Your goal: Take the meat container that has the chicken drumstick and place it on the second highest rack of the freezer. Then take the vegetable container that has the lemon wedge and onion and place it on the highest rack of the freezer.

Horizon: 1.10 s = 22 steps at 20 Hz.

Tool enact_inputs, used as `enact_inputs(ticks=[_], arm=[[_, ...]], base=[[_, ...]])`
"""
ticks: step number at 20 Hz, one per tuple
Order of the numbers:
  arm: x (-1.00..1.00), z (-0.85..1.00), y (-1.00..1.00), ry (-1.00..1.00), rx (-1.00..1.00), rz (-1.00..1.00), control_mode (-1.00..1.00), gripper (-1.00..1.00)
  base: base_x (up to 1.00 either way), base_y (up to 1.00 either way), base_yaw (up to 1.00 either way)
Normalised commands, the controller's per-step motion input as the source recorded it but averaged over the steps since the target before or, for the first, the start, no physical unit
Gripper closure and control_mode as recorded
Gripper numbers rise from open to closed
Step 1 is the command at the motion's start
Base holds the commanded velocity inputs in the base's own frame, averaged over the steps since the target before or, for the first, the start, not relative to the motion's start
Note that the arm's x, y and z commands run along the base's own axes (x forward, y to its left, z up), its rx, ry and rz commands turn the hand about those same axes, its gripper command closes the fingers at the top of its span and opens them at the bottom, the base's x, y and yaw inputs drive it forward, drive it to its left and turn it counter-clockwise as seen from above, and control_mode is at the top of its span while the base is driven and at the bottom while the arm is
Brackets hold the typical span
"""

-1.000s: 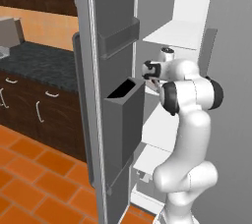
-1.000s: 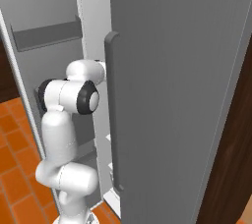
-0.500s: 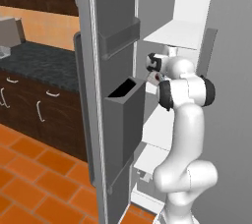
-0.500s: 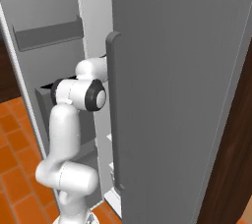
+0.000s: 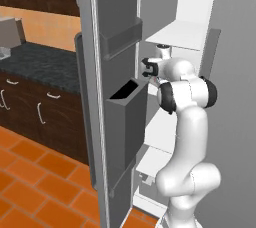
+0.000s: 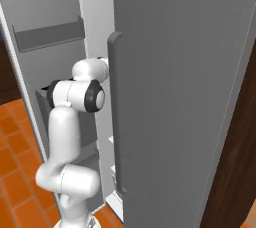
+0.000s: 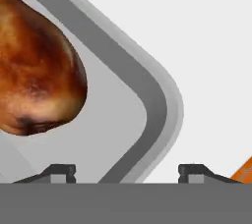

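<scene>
You see 1 chicken drumstick lying in 1 grey container on a white freezer rack. The gripper has its 2 fingertips apart, straddling the container's rim.

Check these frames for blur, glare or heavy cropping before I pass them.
Hand view: sharp, but so close that the glossy orange-brown drumstick and the grey rounded tray rim are cropped. Left base view: flat, even light. Right base view: the plain grey freezer door blocks much.
</scene>
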Motion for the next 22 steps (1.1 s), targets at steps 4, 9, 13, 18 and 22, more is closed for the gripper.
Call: enact_inputs(ticks=[4, 9, 13, 18, 22], arm=[[-0.15, 0.23, 0.87, -0.04, -0.09, -0.12, -1.00, -1.00], [-0.84, 0.37, 0.03, -0.13, 0.00, -0.05, -1.00, -1.00], [-0.92, 0.89, 0.04, -0.02, 0.00, 0.01, -1.00, -1.00], [-0.96, 0.20, 0.37, -0.09, -0.04, 0.06, -1.00, -1.00], [-0.99, 0.38, 0.37, -0.20, -0.04, 0.12, -1.00, -1.00]], base=[[0.00, 0.00, 0.00], [0.00, 0.00, 0.00], [0.00, 0.00, 0.00], [0.00, 0.00, 0.00], [0.00, 0.00, 0.00]])
